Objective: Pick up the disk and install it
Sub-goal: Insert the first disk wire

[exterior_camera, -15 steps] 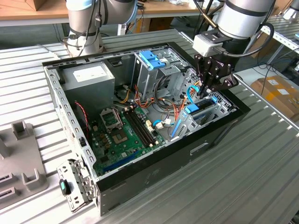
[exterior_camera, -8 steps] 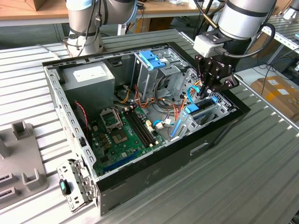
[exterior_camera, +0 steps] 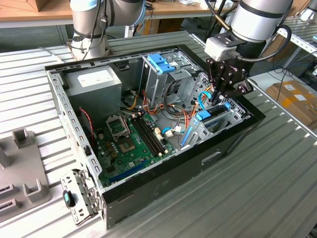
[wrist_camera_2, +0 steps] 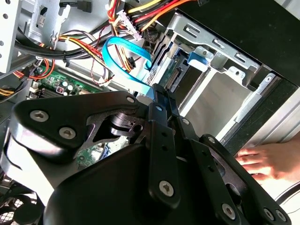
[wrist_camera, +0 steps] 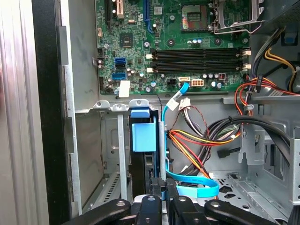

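In the exterior view an open computer case (exterior_camera: 163, 173) lies on the slatted metal worktop (exterior_camera: 257, 188). The arm reaches down at the exterior view's right, and its black gripper (exterior_camera: 218, 101) is inside the drive cage. The disk (exterior_camera: 205, 116) sits there on edge, its light-blue carrier showing, well apart from the grey power-supply box (exterior_camera: 96, 84) and the green motherboard (exterior_camera: 129, 144).

In the second wrist view the gripper (wrist_camera_2: 161, 93) is drawn narrow, its fingers (wrist_camera_2: 157, 105) pinched together at the disk (wrist_camera_2: 171, 75) in the metal cage (wrist_camera_2: 225, 70). A blue flat cable (wrist_camera_2: 124, 49) loops just beside it. A person's hand (wrist_camera_2: 262, 161) rests outside the case.

In the first wrist view the gripper (wrist_camera: 161, 187) clamps the end of the blue cable beside the disk (wrist_camera: 143, 136), which stands upright in its slot.
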You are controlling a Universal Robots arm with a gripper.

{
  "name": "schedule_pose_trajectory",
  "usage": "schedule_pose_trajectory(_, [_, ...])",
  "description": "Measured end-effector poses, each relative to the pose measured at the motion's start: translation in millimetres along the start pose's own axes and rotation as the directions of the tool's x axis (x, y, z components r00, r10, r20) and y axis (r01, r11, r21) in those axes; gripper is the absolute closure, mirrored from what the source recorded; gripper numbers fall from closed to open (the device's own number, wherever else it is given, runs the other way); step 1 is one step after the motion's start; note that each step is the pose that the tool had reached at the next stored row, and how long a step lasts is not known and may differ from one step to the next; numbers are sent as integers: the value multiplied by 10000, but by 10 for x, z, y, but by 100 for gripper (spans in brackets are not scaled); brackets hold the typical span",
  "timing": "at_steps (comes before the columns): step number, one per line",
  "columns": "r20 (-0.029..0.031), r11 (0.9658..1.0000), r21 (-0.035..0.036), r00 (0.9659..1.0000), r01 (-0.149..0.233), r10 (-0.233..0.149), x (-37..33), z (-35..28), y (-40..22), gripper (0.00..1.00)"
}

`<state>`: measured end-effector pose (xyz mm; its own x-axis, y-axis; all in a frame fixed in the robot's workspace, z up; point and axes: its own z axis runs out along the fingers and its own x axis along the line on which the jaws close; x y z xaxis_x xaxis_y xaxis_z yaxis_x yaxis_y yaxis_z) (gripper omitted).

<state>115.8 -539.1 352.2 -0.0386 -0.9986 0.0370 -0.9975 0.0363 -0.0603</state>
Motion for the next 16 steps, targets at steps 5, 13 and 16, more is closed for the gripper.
schedule_pose_trajectory(5, [0, 10000, 9, 10000, -1, 1, 0, 25, 12, 84])
schedule_pose_trajectory(13, [7, 9999, 119, 10000, 59, -59, 5, 33, 52, 84])
schedule_pose_trajectory(16, [18, 9996, 227, 9998, 186, -186, 5, 34, 53, 84])
